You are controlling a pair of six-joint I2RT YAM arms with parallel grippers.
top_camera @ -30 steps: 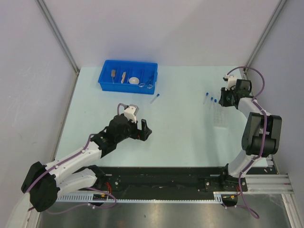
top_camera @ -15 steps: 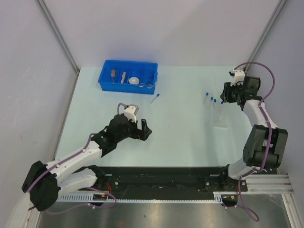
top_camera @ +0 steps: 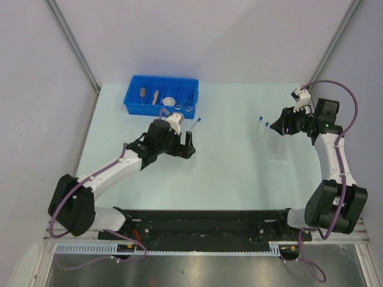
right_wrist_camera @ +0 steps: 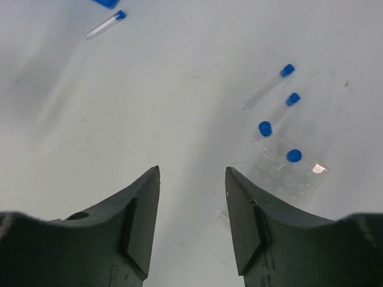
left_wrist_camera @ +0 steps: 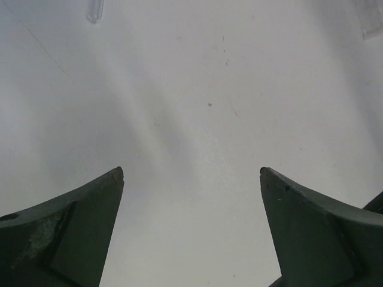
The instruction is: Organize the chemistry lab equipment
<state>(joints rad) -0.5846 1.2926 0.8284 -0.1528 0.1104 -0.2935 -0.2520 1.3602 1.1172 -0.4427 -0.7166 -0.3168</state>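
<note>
Fingers wide on left gripper point(left_wrist_camera: 191, 172), part-open on right gripper point(right_wrist_camera: 191, 170), both empty. We place loose tube point(top_camera: 195, 123) twelve o'clock from left, axis one-to-seven.

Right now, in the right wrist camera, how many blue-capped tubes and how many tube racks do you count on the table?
Blue-capped tubes: 5
Clear tube rack: 1
Total: 6

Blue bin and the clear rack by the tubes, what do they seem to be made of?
Blue bin: likely moulded plastic, opaque, uniform blue, with thin dividers inside. Clear rack: probably transparent plastic, glossy; the table shows through it and one corner glints. Glass cannot be ruled out by look alone.
</note>
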